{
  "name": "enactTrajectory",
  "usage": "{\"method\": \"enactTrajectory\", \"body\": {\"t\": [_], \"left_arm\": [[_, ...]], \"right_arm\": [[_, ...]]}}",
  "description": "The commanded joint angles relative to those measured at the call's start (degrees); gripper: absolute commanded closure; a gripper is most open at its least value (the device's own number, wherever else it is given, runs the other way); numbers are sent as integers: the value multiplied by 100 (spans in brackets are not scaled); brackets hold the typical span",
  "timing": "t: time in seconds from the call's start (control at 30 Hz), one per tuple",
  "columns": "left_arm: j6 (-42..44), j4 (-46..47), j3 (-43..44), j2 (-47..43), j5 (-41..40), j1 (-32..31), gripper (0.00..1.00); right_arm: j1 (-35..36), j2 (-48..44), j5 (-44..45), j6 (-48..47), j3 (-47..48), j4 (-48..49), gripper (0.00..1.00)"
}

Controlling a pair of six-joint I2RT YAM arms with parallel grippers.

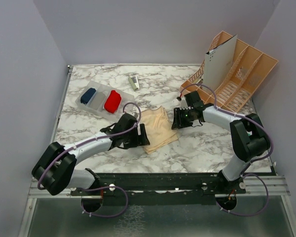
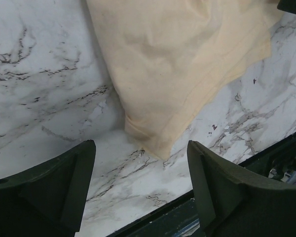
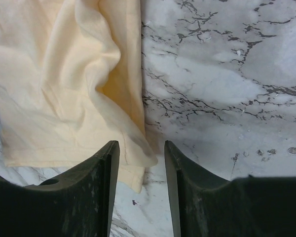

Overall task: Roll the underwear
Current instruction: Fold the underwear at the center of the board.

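The peach underwear lay spread and rumpled on the marble table, near the middle and toward the front edge, between the two arms. The left claw sat low at the cloth's left edge, its fingers spread wide with nothing between them; in the left wrist view the cloth's near corner lay on the table just ahead of the gap, not touched by either finger. The right claw sat at the cloth's right edge, its jaws parted only narrowly. In the right wrist view a folded corner of the cloth reached into that gap and one finger overlapped the fabric, but the jaws were not pinched on it. A lilac cable looped over the left arm close to the cloth. Well apart to the back left stood a clear tray holding two short bundles with a gap between them: a blue roll and a red roll. A small pale object, too small to identify, lay behind the tray. At the back right corner a slatted wooden rack leaned at an angle with a white card propped against it, just behind the right arm.
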Motion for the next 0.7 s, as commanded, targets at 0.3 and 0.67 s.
{"method": "enactTrajectory", "body": {"t": [0.3, 0.67], "left_arm": [[-240, 634, -379, 497, 365, 6, 38], [-266, 866, -454, 614, 427, -65, 80]], "right_arm": [[-18, -154, -52, 30, -124, -85, 65], [-11, -257, -186, 120, -154, -80, 94]]}}
